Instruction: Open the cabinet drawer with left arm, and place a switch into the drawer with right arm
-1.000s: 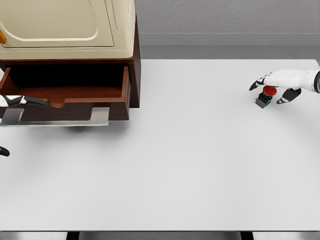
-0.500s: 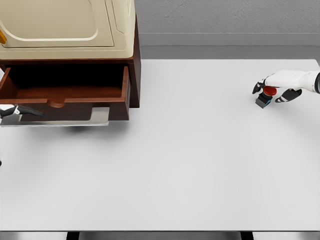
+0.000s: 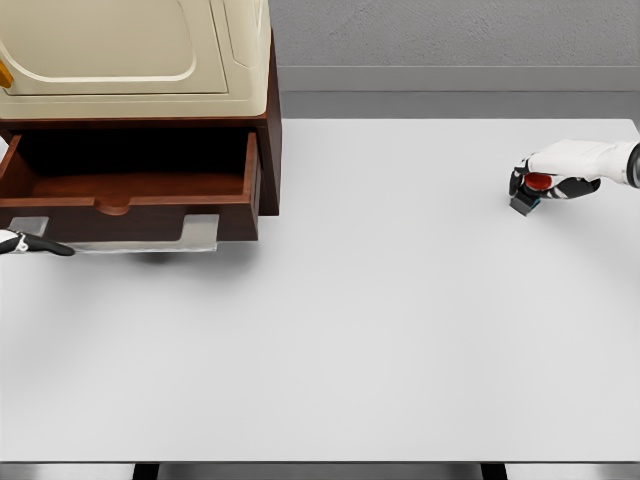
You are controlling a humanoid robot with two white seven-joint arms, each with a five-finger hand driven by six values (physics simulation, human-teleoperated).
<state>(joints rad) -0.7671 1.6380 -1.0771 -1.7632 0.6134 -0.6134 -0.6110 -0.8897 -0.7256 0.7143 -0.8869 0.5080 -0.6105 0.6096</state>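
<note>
The brown cabinet drawer (image 3: pixel 130 186) stands pulled open under the cream-coloured cabinet (image 3: pixel 120 50) at the upper left, its inside empty. Only a little of my left hand (image 3: pixel 30 244) shows at the left edge, just below the drawer front's lower corner, one finger stretched out and holding nothing. The switch (image 3: pixel 537 181), a red button on a dark base, sits on the white table (image 3: pixel 380 320) at the far right. My right hand (image 3: pixel 537 190) is curled around it, with the thumb on its right side and the other fingers on its left.
A grey metal plate (image 3: pixel 190 234) hangs below the drawer front. A wide stretch of bare tabletop lies between the switch and the drawer. A grey wall runs behind the table's far edge.
My left hand has let go of the drawer front and dropped down and left, almost out of view. My right hand's fingers have closed in around the switch.
</note>
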